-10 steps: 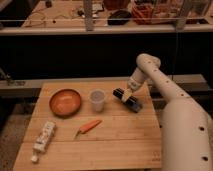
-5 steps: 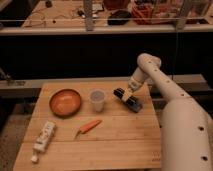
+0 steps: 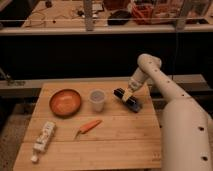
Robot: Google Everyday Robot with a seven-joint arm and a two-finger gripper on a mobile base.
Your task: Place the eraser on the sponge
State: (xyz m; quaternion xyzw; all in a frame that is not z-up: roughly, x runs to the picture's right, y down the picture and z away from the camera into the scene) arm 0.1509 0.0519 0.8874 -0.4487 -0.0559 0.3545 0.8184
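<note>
Two small dark blocks are in view right of the clear cup. The left one, plain black, is the eraser (image 3: 119, 93). The right one, with a bluish tinge, is the sponge (image 3: 135, 105). My gripper (image 3: 128, 96) comes down from the white arm (image 3: 150, 75) and grips the eraser across its middle. I cannot tell whether the eraser rests on the table or is lifted.
A clear cup (image 3: 97, 100) stands just left of the eraser. An orange bowl (image 3: 65, 102) sits at the left, a carrot (image 3: 89, 126) in the middle, and a white tube (image 3: 43, 136) near the front left edge. My white body (image 3: 185, 135) fills the right side.
</note>
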